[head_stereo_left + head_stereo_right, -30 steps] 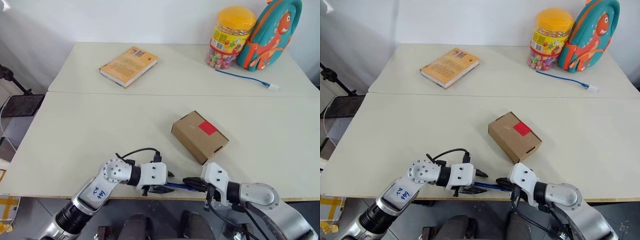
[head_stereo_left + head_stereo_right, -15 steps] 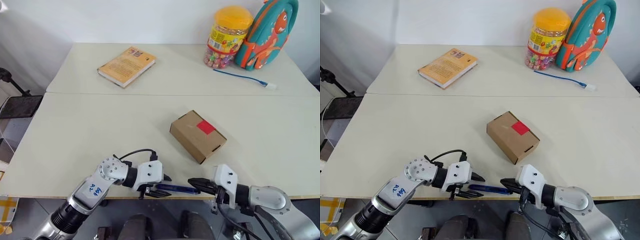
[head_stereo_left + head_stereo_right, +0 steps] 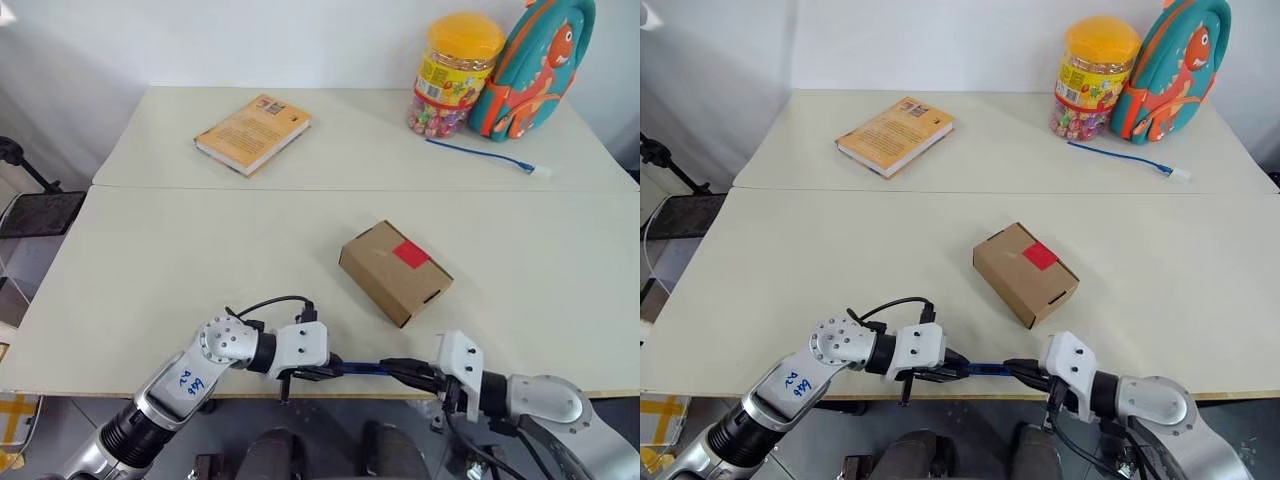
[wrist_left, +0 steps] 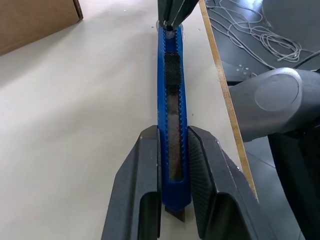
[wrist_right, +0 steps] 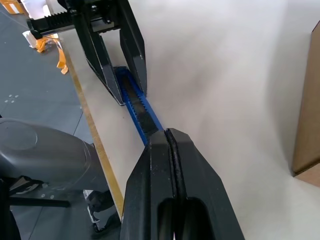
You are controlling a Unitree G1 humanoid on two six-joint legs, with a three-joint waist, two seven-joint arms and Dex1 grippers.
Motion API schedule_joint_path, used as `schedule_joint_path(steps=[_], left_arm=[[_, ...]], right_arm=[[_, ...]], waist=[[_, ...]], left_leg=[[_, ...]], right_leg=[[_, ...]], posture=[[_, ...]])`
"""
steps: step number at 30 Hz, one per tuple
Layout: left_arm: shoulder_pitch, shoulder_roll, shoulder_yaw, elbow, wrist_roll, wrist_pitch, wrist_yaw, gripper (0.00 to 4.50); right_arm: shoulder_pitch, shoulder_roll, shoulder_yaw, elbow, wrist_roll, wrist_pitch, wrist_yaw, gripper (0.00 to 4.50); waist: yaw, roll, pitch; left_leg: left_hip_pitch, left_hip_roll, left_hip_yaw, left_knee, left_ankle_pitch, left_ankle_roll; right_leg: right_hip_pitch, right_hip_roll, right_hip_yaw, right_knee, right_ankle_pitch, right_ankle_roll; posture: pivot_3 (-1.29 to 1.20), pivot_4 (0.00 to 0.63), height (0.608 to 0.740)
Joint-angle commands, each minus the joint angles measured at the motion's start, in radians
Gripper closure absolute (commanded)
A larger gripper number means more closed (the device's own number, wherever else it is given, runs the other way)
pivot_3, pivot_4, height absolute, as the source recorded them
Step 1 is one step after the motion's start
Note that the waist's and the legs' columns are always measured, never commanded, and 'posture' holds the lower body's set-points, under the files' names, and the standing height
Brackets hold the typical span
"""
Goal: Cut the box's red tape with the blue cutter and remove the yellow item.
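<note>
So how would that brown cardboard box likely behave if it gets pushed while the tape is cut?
The cardboard box looks small and thin-walled, so it is probably light and may slide on the smooth table. It lies flat on a broad face, so tipping seems unlikely. Nothing braces it, so pressing on the red tape could shift or dent it.

Silver-white arms, black cable on left arm (image 3: 215,362), blue handwritten label, ribbed black fingers (image 4: 142,195).
</note>
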Motion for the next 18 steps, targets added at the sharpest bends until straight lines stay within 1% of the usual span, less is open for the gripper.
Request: schedule_joint_path(steps=[1,10,18], left_arm=[[0.036,0.021,-0.069,0.056,0.054,0.009,-0.012,4.08],[0.019,0.007,-0.077,0.062,0.072,-0.017,0.002,4.08],[0.013,0.0,-0.079,0.057,0.076,-0.003,0.009,4.08]], right_arm=[[-0.002,-0.01,-0.014,-0.031,-0.001,-0.018,0.011,4.5],[-0.073,-0.009,0.06,0.022,-0.067,0.044,-0.004,4.5],[-0.104,0.005,0.128,0.04,-0.097,0.045,0.005,4.5]], waist=[[0.0,0.0,0.0],[0.003,0.0,0.0],[0.002,0.001,-0.002]], left_leg=[[0.0,0.0,0.0,0.0,0.0,0.0],[0.0,-0.001,0.0,0.0,0.0,0.0],[0.0,-0.002,-0.001,0.0,0.0,0.0]], right_leg=[[0.0,0.0,0.0,0.0,0.0,0.0],[0.0,-0.001,0.0,0.0,0.0,0.0],[0.001,-0.001,0.0,0.0,0.0,0.0]], posture=[[0.0,0.15,0.74],[0.0,0.15,0.74],[0.0,0.15,0.74]])
